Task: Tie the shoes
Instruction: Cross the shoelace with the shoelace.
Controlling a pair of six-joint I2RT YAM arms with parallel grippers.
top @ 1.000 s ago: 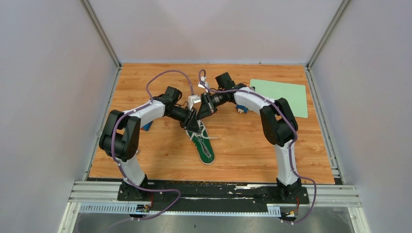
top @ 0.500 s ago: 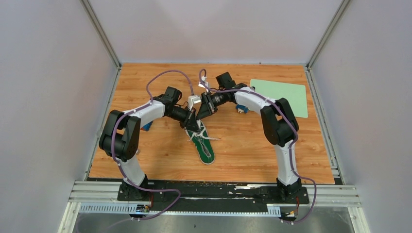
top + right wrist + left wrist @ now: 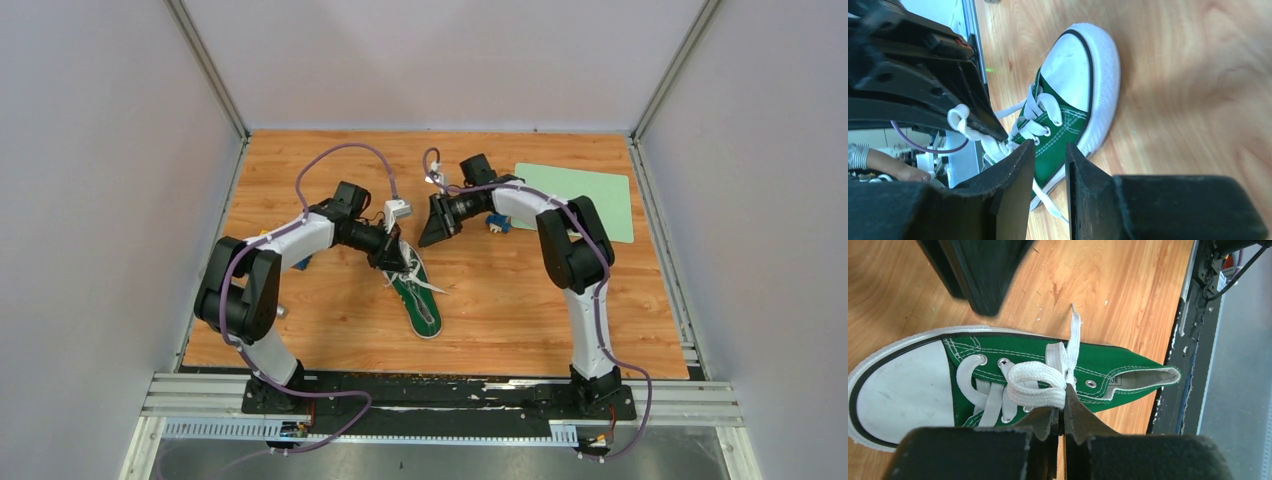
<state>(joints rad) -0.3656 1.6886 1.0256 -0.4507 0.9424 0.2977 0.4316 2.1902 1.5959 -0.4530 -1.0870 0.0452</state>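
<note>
Green canvas low-top sneaker (image 3: 420,300) with a white rubber toe cap lies near the middle of a light wooden table (image 3: 520,300), toe toward the far side, heel toward the near edge. Its white flat laces (image 3: 1035,385) are threaded through the eyelets but not yet knotted into a bow.

The left gripper (image 3: 1062,407) hangs over the tongue, its black fingers clenched on a folded loop of the laces. One free lace end (image 3: 1075,322) trails off the shoe onto the wood on the right.

The right gripper (image 3: 1050,147) hovers just beyond the toe on the far right, apart from the shoe, its jaws parted with nothing between them.

The step in hand appears to be forming the bow: one loop is pinched and the other lace is loose. The next move likely calls for the right gripper to come down on the free lace end, grip it cleanly, and carry it around the held loop without tugging that loop out of the left fingers.

No container is in view; the shoe's own opening shows nothing inside. A pale green flat mat (image 3: 590,200) lies at the far right.
</note>
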